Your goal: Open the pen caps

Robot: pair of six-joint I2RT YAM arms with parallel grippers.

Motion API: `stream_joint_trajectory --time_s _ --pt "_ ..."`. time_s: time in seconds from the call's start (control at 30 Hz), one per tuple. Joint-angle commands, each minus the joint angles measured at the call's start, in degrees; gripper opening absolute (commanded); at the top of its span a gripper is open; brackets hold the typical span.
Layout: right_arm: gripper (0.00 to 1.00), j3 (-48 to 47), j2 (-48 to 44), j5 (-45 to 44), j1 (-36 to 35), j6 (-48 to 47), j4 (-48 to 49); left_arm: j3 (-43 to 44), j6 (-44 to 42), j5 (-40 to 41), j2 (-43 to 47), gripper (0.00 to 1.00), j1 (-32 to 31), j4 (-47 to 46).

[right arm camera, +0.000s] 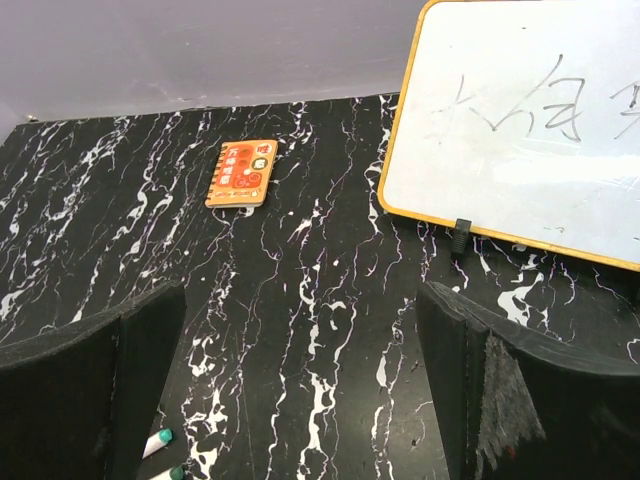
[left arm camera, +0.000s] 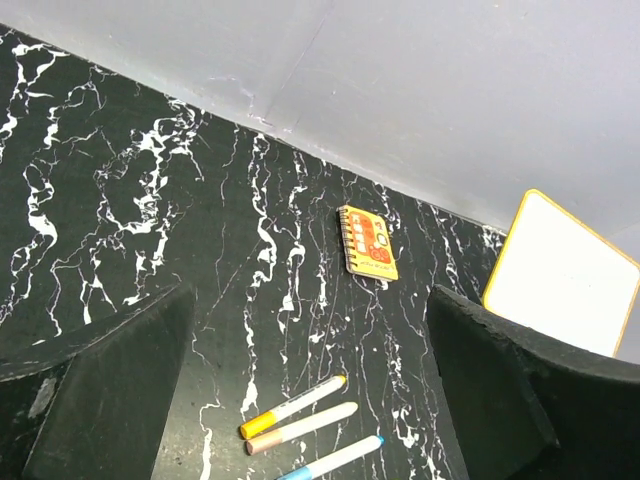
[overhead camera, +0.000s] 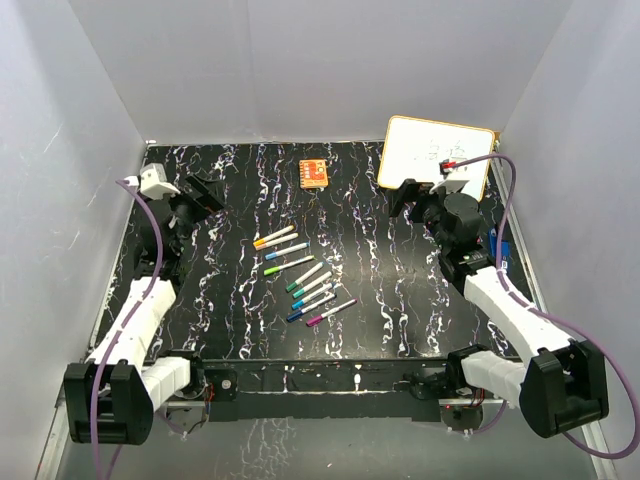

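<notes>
Pen caps [overhead camera: 262, 242] seated on the pens [overhead camera: 300, 275], fanned in a slanted row mid-frame on the table [overhead camera: 380, 300] in the top view. Only three seen at bottom centre from the left wrist, two tips at lower left from the right. Left tool [overhead camera: 195, 195] and right tool [overhead camera: 410, 195] both spread apart, empty. Scribbles on whiteboard [right arm camera: 520, 120] clear only from the right wrist.

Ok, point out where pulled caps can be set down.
Bare tabletop lies between the pens and the right arm, between the pens and the left arm, and between pens and orange notebook. Crowded: the pen row itself.
</notes>
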State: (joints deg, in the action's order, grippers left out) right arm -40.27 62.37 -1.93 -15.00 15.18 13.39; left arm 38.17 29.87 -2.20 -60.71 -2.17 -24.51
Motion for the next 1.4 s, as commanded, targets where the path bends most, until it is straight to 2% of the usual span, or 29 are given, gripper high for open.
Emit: stream_joint_trajectory --time_s 0.0,0.1,0.23,0.5,0.67,0.77,0.93,1.13,1.37 --pt "0.98 -0.8 -2.9 -0.6 0.0 -0.2 -0.5 -0.7 1.2 0.5 3.7 0.99 -0.1 -2.8" --pt "0.98 -0.6 -3.4 -0.7 0.0 -0.4 -0.8 1.3 1.4 0.4 3.9 0.99 -0.1 3.0" --pt "0.98 -0.7 -3.2 -1.2 0.0 0.2 -1.9 4.2 0.6 4.6 2.5 0.99 -0.2 11.6" --pt "0.98 -0.5 -4.1 -2.6 0.0 0.2 -2.9 4.3 1.3 4.3 2.2 0.99 -0.1 11.6" --pt "0.98 -1.3 -3.3 0.4 0.0 -2.0 -6.3 9.4 -6.1 -6.1 -3.7 0.99 -0.2 16.1" --pt "0.98 -3.7 -1.1 3.7 0.0 -2.0 -10.1 14.2 -9.7 -8.4 -9.3 0.98 -1.6 22.8" --pt "0.98 -4.5 0.7 8.2 -0.1 -1.7 -11.4 19.7 -15.9 -3.0 -16.4 0.98 -8.6 29.7" --pt "0.98 -6.6 2.9 9.0 -0.4 -2.9 -13.5 32.3 -24.5 3.6 -32.3 0.98 -14.5 41.2" --pt "0.98 -7.2 2.8 9.2 -0.5 -3.2 -13.5 32.9 -28.1 11.1 -38.5 0.98 -17.0 40.5"
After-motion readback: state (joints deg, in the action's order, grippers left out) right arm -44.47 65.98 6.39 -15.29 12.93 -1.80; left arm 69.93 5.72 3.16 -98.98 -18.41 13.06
